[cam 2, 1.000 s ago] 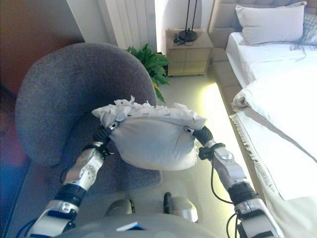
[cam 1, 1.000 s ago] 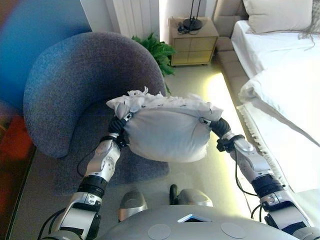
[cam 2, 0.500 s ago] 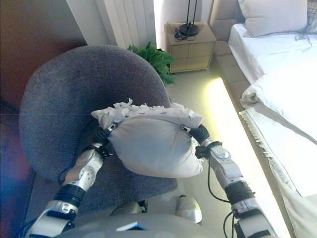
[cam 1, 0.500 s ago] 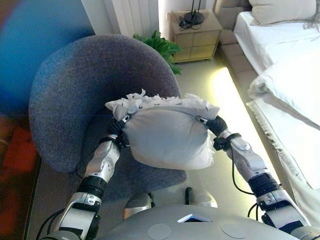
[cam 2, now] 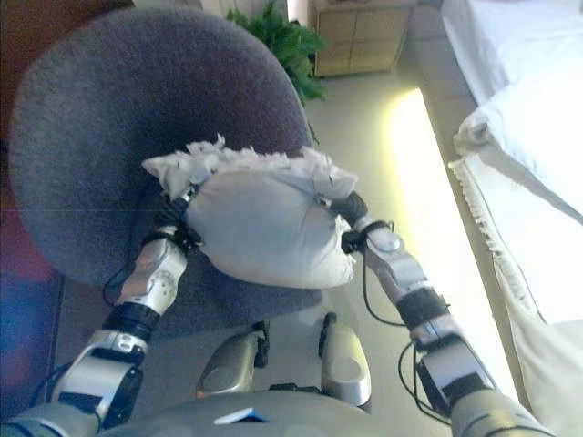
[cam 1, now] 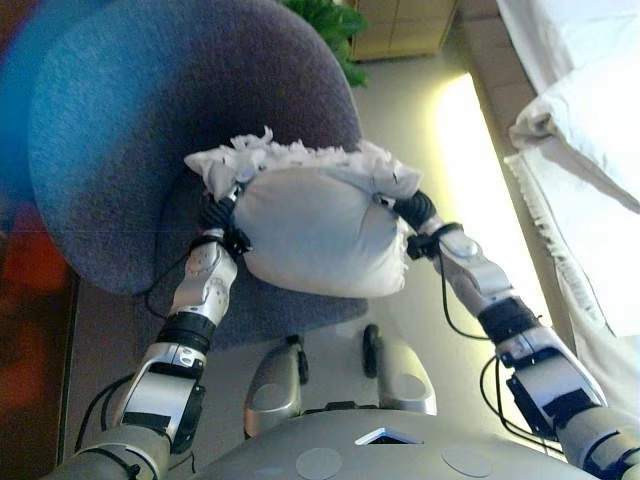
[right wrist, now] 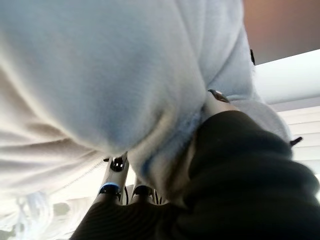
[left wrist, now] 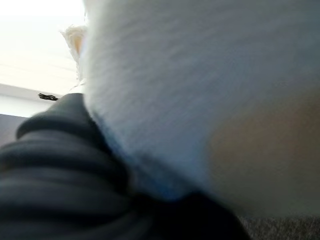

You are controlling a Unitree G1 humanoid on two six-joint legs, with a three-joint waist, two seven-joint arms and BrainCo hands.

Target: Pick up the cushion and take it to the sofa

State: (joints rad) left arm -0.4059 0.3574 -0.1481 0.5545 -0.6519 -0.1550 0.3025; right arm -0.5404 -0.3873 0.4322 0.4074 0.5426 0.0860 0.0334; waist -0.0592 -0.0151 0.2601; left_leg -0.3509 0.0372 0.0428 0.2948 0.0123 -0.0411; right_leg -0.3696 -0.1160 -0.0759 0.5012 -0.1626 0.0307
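Observation:
A pale grey cushion (cam 1: 320, 235) with a white fringed top edge is held up between my two hands, above the front of the seat of a round grey upholstered sofa chair (cam 1: 150, 120). My left hand (cam 1: 215, 215) pinches the cushion's fabric near its left end and my right hand (cam 1: 415, 210) near its right end. The dark wrist covers and some metal finger parts show at the cushion. The cushion fills the left wrist view (left wrist: 200, 100) and the right wrist view (right wrist: 100, 75), right against each hand's dark cover.
A bed with white bedding (cam 1: 590, 120) runs along the right side, and a strip of pale floor (cam 1: 450, 150) lies between it and the chair. A green plant (cam 1: 330, 20) and a wooden nightstand (cam 1: 400, 25) stand beyond the chair.
The whole picture has shifted: the camera has moved closer to the chair and looks lower. The cushion stays held between both hands, now nearer the chair's seat.

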